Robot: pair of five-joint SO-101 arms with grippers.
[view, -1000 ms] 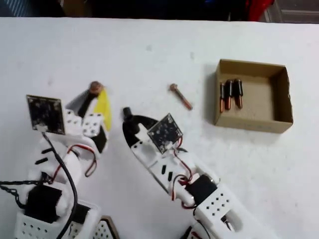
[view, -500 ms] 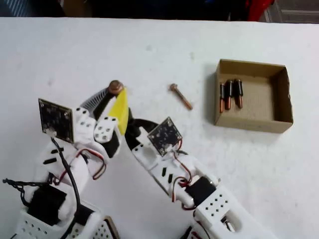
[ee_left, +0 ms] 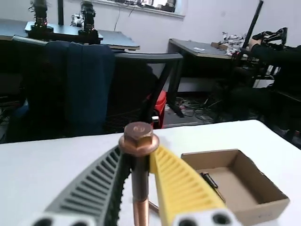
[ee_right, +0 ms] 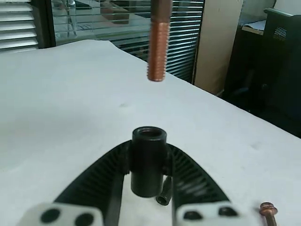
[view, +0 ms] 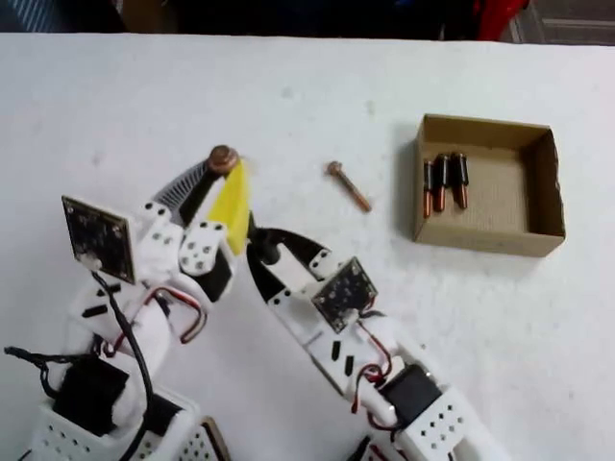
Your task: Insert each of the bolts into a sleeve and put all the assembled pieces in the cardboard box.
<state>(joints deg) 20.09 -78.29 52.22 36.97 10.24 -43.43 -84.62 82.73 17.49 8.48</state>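
Copper tip first: line bolt (view: 223, 159), clamped in left gripper (view: 217, 178) left of frame centre, squarely over sleeve (ee_right: 148, 160), clamped in right gripper (view: 262, 248) just below it; lower straight, slowly, without tilt.

Your left pincer (view: 223, 168) pairs one grey ribbed finger (ee_left: 89, 188) with a yellow one; your right pincer (view: 258, 242) is ribbed black. Both arms wear white perforated shells (view: 437, 423), black servos (view: 88, 394), looping red and black wires (view: 192, 312), and square dark camera boards (view: 96, 238).
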